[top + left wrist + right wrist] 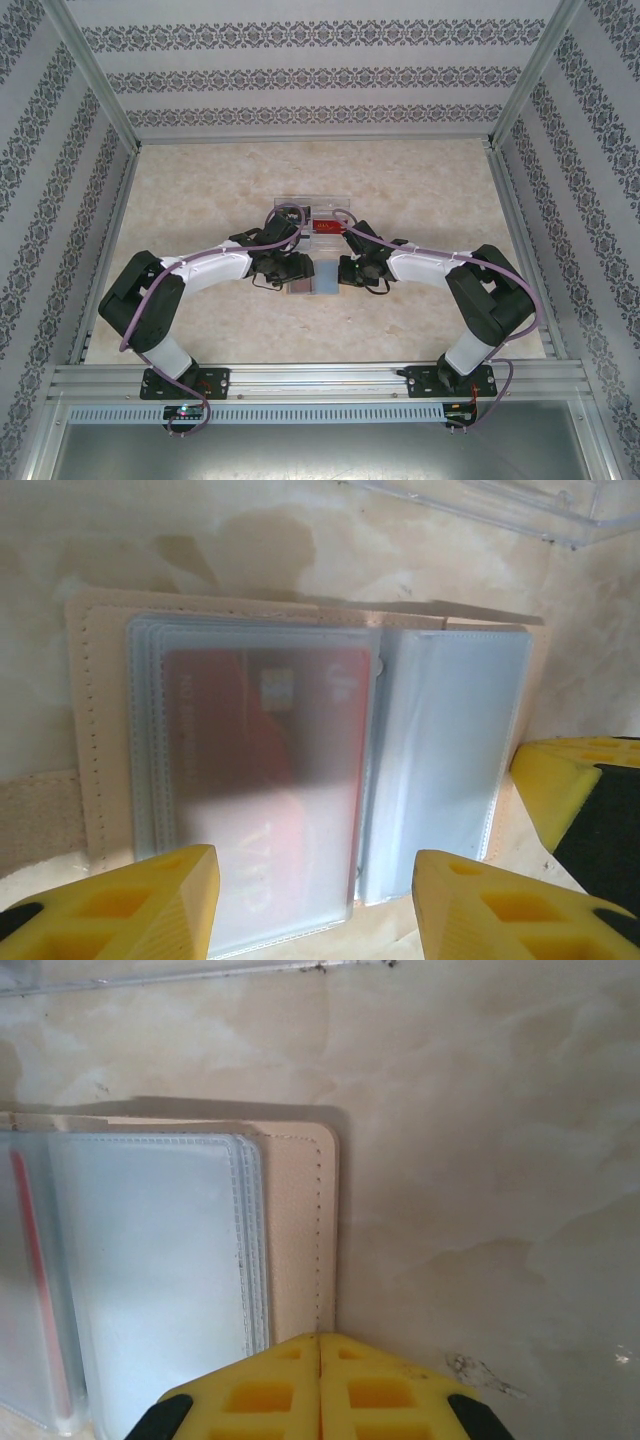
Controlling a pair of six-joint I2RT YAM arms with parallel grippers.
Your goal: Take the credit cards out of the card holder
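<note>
Plainly, left jaws hang spread above the card holder (450, 760), right jaws pressed together by its edge.

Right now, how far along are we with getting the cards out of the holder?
Done: the card holder lies open, and something red, perhaps a card, shows at the clear box. In hand: the right gripper, shut, sits at the cover's edge; the left gripper, open, straddles the sleeves. Left: a red card is still sleeved.
</note>
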